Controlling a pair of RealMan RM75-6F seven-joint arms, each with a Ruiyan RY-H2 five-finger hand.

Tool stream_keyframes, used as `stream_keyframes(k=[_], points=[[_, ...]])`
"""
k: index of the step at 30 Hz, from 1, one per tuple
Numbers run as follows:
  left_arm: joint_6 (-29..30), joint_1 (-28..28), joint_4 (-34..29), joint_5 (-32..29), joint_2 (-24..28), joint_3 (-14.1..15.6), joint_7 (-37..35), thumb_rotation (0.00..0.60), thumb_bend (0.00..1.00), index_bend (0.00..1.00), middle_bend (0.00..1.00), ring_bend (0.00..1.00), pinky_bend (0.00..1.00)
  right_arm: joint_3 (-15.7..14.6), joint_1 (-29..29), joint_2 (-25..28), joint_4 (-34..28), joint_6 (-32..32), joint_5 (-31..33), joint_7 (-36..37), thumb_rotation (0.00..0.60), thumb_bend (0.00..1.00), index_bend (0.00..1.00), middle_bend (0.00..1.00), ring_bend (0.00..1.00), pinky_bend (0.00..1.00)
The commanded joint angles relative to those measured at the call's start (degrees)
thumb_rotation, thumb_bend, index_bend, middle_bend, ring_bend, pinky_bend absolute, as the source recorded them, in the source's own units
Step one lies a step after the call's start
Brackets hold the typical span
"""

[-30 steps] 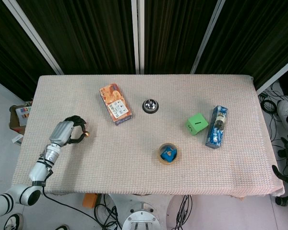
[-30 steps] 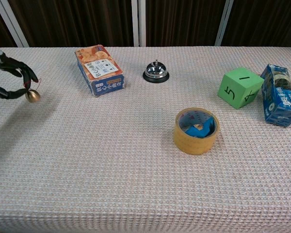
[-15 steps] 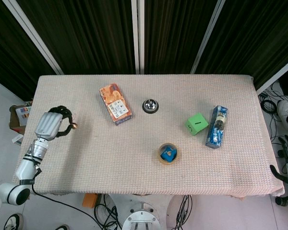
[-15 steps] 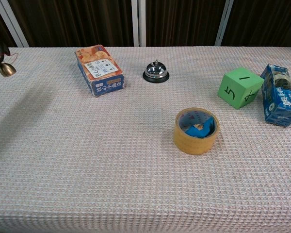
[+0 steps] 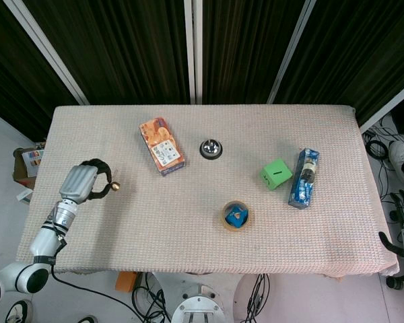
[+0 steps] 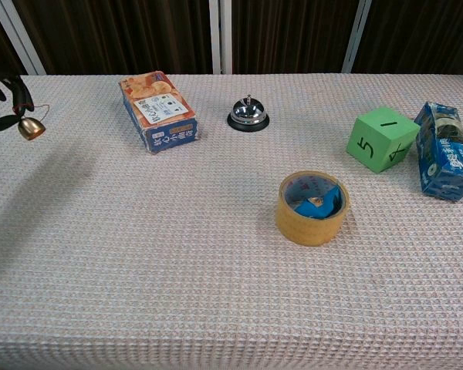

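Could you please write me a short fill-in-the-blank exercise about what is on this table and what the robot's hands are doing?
1. The left hand holds a small brass ____ above the table.
2. The number on the front face of the green cube is ____.
3. The blue scrap lies inside the roll of ____.
4. The silver desk bell stands between the orange box and the green ____.

Missing words: bell; 5; tape; cube
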Motion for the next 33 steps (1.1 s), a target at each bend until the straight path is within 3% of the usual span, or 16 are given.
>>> stream_keyframes(k=[1, 3, 9, 22, 28, 30, 33], points=[[-0.82, -0.03, 1.33, 0.07, -2.95, 0.79, -4.32, 0.600, 0.57, 0.80, 0.38, 0.24, 0.26, -0.02, -0.07, 0.01, 0.19, 0.05, 0.04, -0.03, 0.600, 0.17, 0.00, 0.00, 0.00, 0.00], [0.28, -0.47, 5.73, 1.59, -4.75, 1.83, -1.11, 0.600, 0.57, 0.80, 0.38, 0.23, 0.25, -0.07, -0.15, -0.08, 0.24, 0.07, 0.06, 0.24, 0.600, 0.17, 0.00, 0.00, 0.00, 0.00], [0.02, -0.30, 12.57, 1.33, -10.82, 3.59, -1.59, 0.600, 0.57, 0.80, 0.38, 0.23, 0.24, -0.30, -0.22, -0.45, 1.04, -0.32, 0.21, 0.54, 0.600, 0.17, 0.00, 0.00, 0.00, 0.00], [2.46, 0.19, 19.60, 3.68, -17.05, 4.97, -2.29, 0.600, 0.56, 0.79, 0.37, 0.22, 0.23, -0.27, -0.28, -0.34, 1.35, -0.62, 0.52, 0.85, 0.600, 0.18, 0.00, 0.00, 0.00, 0.00], [3.25, 0.28, 19.17, 4.70, -16.53, 5.14, -2.57, 0.600, 0.53, 0.63, 0.35, 0.21, 0.23, -0.31, -0.25, -0.28, 1.30, -0.81, 0.57, 0.78, 0.600, 0.18, 0.00, 0.00, 0.00, 0.00], [3.03, 0.28, 18.93, 4.96, -16.23, 5.45, -2.50, 0.600, 0.50, 0.54, 0.34, 0.21, 0.23, -0.32, -0.22, -0.31, 1.27, -0.94, 0.63, 0.66, 0.600, 0.18, 0.00, 0.00, 0.00, 0.00], [2.58, 0.24, 18.55, 5.16, -15.78, 5.75, -2.64, 0.600, 0.41, 0.32, 0.34, 0.21, 0.23, -0.33, -0.24, -0.34, 1.23, -0.92, 0.65, 0.51, 0.600, 0.18, 0.00, 0.00, 0.00, 0.00]])
